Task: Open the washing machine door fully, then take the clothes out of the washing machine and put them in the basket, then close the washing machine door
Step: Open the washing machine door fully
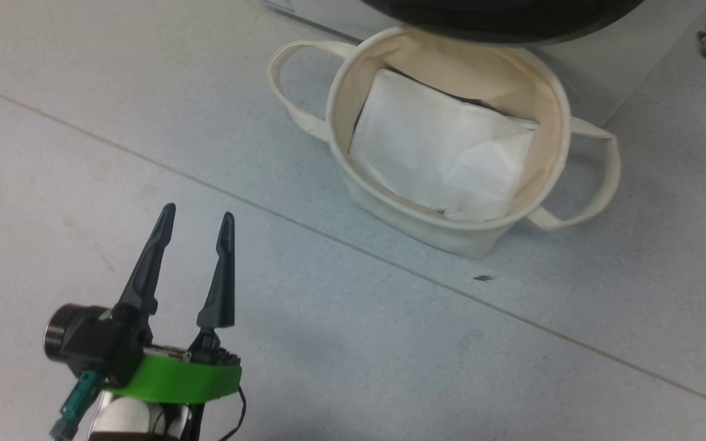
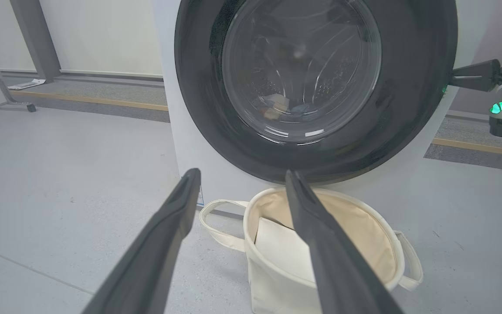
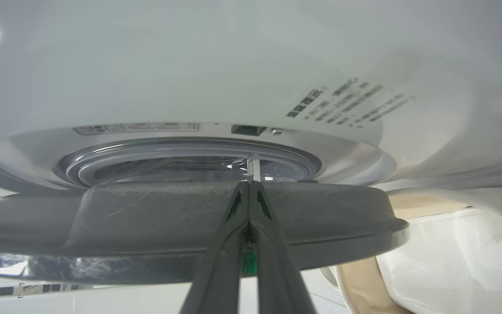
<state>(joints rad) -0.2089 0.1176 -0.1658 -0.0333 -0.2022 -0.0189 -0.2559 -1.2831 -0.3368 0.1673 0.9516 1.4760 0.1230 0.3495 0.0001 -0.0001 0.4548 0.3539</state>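
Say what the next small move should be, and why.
Probably sweep the right claw outward to swing the door wider. The shut claw's tips sit at the door's edge, the door stands only ajar from the machine, and the clothes lie inside, seen through the door.

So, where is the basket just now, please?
In the head view, the basket stands on the floor at upper centre, below the washing machine door, ahead-right of the left gripper.
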